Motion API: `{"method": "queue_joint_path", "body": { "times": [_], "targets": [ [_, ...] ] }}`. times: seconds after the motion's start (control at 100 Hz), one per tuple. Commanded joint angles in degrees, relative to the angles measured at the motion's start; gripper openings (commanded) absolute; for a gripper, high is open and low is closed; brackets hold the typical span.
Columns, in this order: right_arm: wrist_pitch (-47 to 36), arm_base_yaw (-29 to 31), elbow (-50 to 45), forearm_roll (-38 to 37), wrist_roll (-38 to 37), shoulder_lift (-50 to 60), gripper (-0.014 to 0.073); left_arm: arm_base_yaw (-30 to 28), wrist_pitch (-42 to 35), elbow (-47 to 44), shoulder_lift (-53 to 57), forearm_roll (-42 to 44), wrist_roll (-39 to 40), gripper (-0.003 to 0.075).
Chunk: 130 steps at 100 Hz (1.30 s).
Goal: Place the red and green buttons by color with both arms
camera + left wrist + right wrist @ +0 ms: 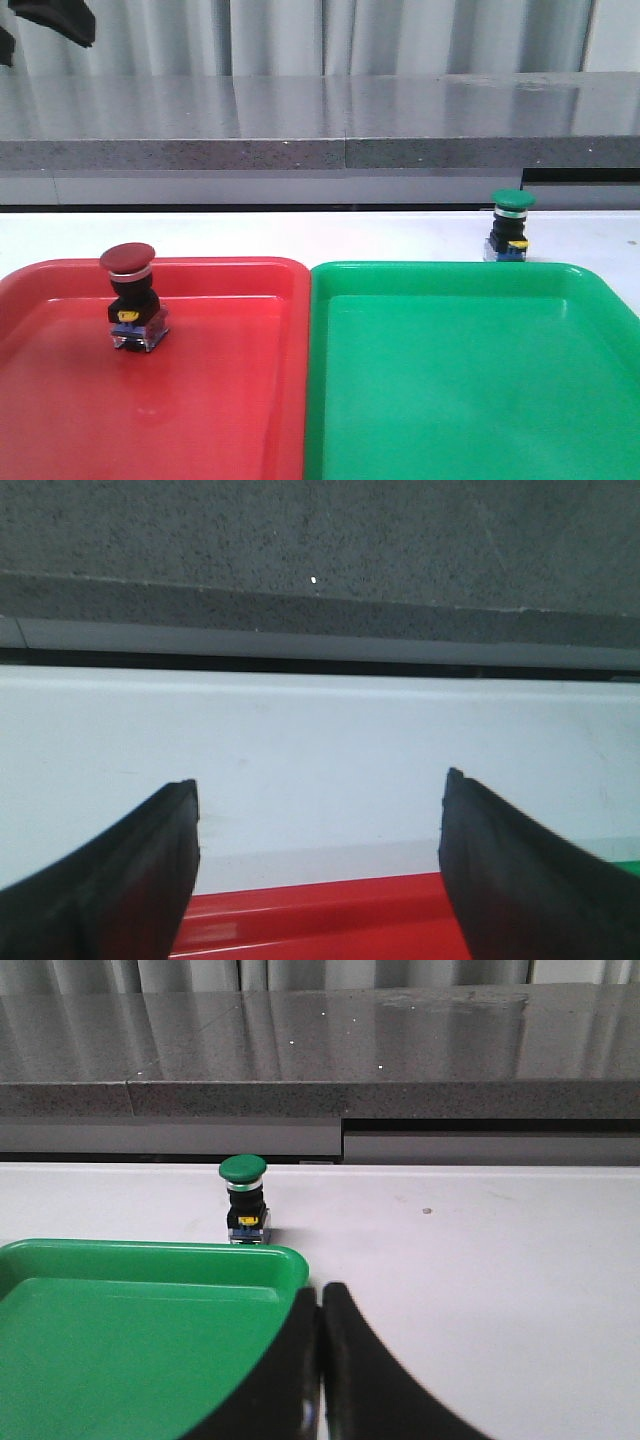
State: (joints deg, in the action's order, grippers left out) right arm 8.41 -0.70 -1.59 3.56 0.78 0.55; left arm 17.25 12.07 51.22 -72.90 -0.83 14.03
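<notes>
- The dark red mushroom-cap push-button stands upright inside the red plastic tray; treat that half as done.
- The green mushroom-cap push-button stands upright on the white table, just beyond the green plastic tray.
- It is likely light, rigid and top-heavy, so grip the black body below the collar, not the smooth cap.
- The left gripper is spread wide and empty.
- The right gripper has its fingers pressed together, holding nothing.

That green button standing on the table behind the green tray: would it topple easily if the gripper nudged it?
Probably. The green button stands tall on a small base, its wide cap on top, so a push up high would likely tip it. It looks stiff plastic, probably light.
</notes>
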Motion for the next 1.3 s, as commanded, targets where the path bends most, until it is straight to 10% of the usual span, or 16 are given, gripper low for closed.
{"method": "queue_joint_path", "body": {
  "times": [0.0,0.49,0.91,1.29],
  "targets": [
    [-4.6,0.3,0.8,0.0,0.1,1.3,-0.0066,-0.1,-6.2,-1.9,5.6,0.1,0.6,0.0484],
    [-4.6,0.3,0.8,0.0,0.1,1.3,-0.0066,-0.1,-17.2,-27.6,33.1,0.1,0.3,0.0469],
    [-4.6,0.3,0.8,0.0,0.1,1.3,-0.0066,-0.1,-17.0,-31.5,40.3,0.1,0.3,-0.0017],
    [-4.6,0.3,0.8,0.0,0.1,1.3,-0.0066,-0.1,-17.0,-31.5,40.3,0.1,0.3,-0.0019]
  ]
}}
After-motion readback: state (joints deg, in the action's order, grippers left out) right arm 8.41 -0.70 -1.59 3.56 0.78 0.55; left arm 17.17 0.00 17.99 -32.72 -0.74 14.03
